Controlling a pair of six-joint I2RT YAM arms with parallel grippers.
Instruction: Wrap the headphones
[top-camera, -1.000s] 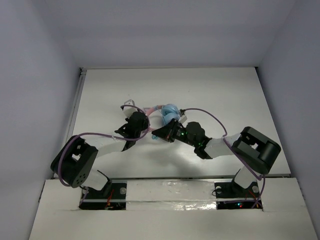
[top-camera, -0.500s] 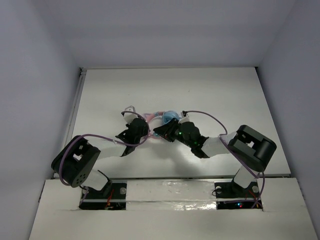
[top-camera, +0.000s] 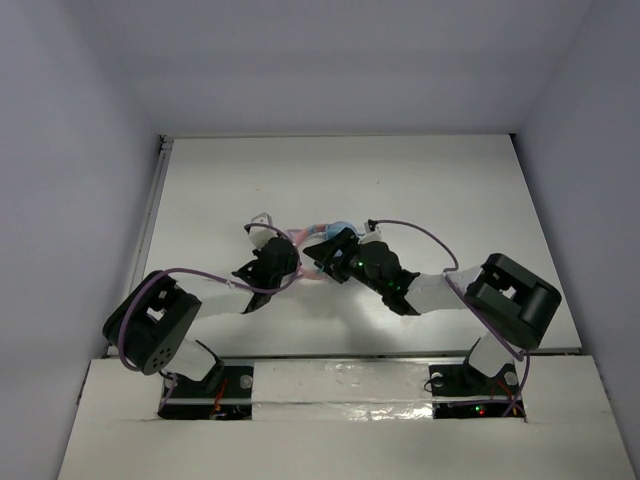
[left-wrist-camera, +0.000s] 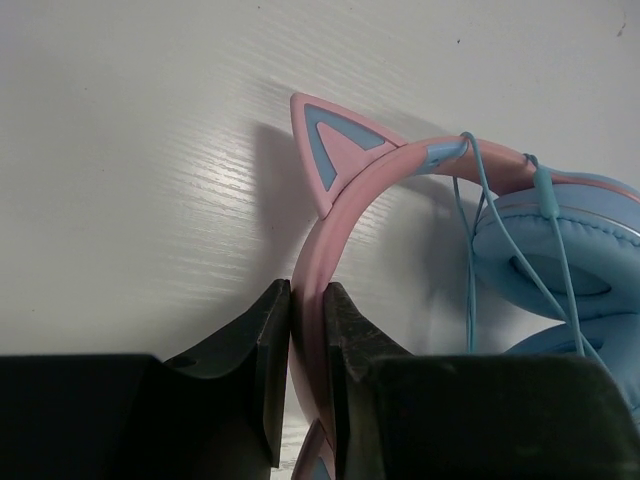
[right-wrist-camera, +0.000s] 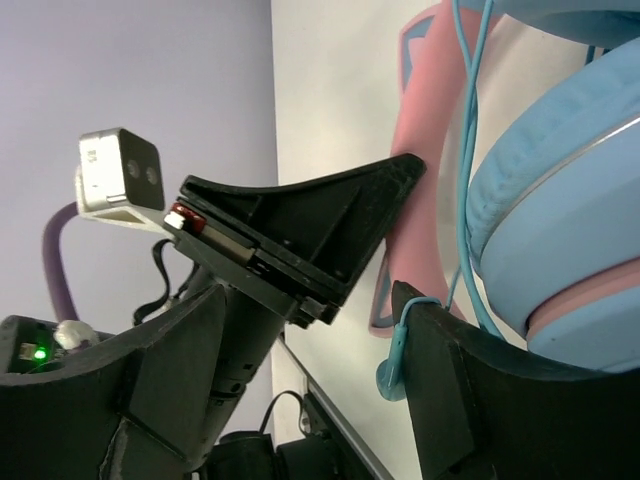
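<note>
The left hand (left-wrist-camera: 305, 292) is shut tight on the pink band (left-wrist-camera: 345, 195) of the headphones (top-camera: 330, 227), which lie in the middle of the table (top-camera: 450, 180). Just beside it the right hand (top-camera: 332, 250) is open wide, with a blue ear cup (right-wrist-camera: 560, 200) and the thin cable (right-wrist-camera: 465, 150) right against one finger. The left arm (top-camera: 205, 292) and the right arm (top-camera: 440, 290) bend inward.
</note>
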